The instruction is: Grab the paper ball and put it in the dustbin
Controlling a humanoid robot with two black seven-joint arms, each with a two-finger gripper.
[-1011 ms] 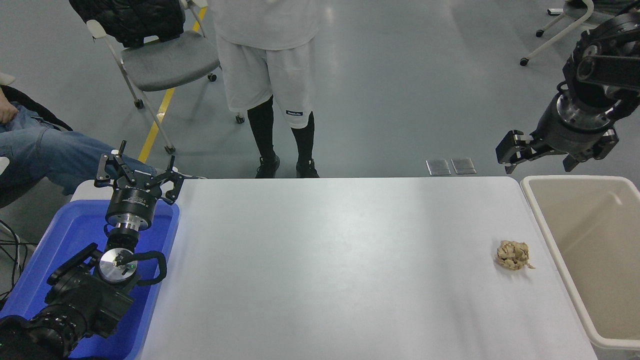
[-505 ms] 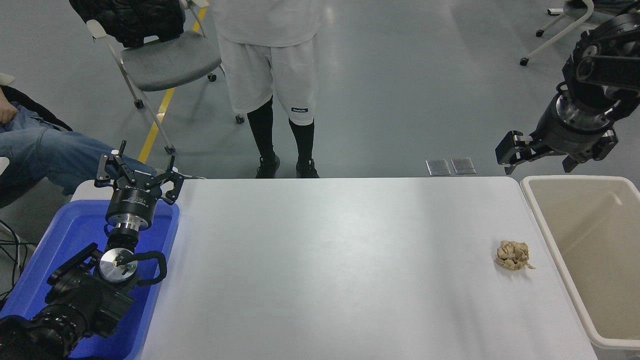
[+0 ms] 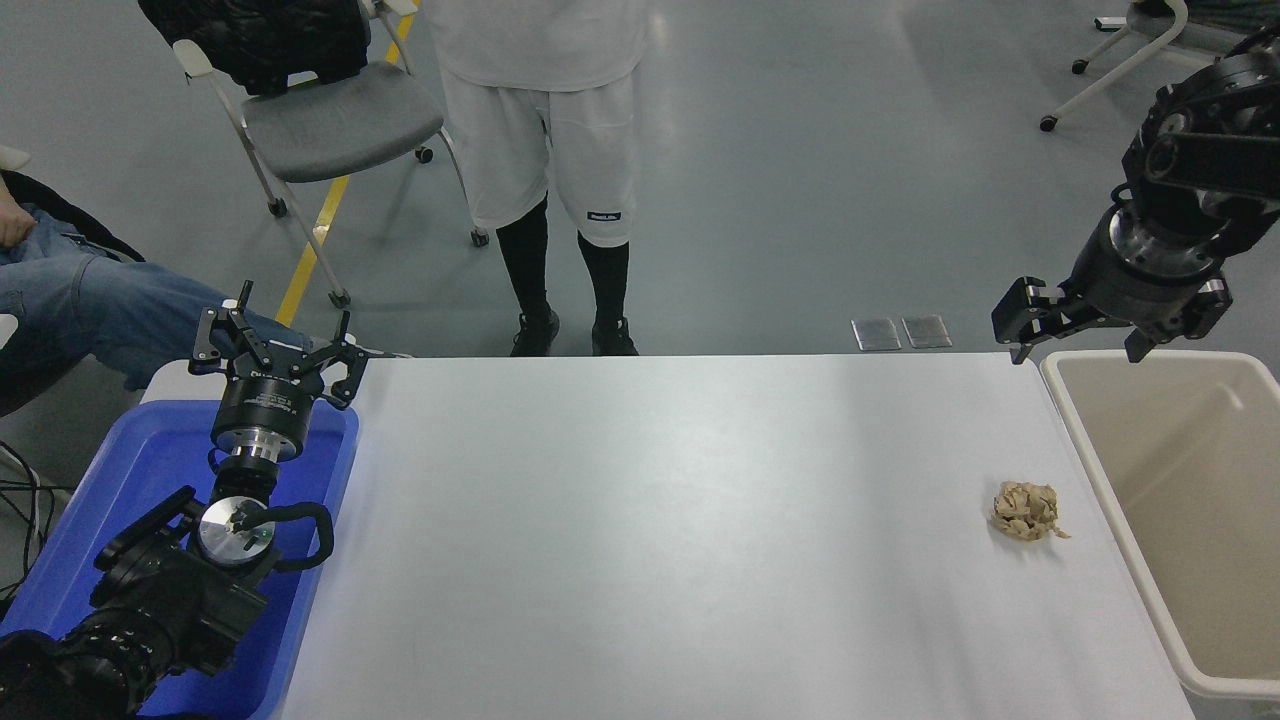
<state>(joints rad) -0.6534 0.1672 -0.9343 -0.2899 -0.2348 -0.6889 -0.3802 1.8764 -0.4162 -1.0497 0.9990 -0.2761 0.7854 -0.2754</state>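
White table [image 3: 650, 540], plain, no pattern; tan-beige paper ball [image 3: 1025, 510] on it, wrinkled with darker creases. Dustbin [image 3: 1100, 470] cream-beige and smooth, tub [image 3: 80, 540] bright blue, both grippers black — left gripper [image 3: 275, 352] with a silver metal ring at the wrist, right gripper [image 3: 1080, 325] likewise. Floor [image 3: 800, 180] grey with a yellow line [image 3: 310, 250]; chair [image 3: 330, 120] has a grey seat on a white frame with a black jacket [image 3: 260, 35] over it, standing person [image 3: 545, 130] in white top and shorts, black leggings and shoes, seated person [image 3: 90, 310] in blue jeans.
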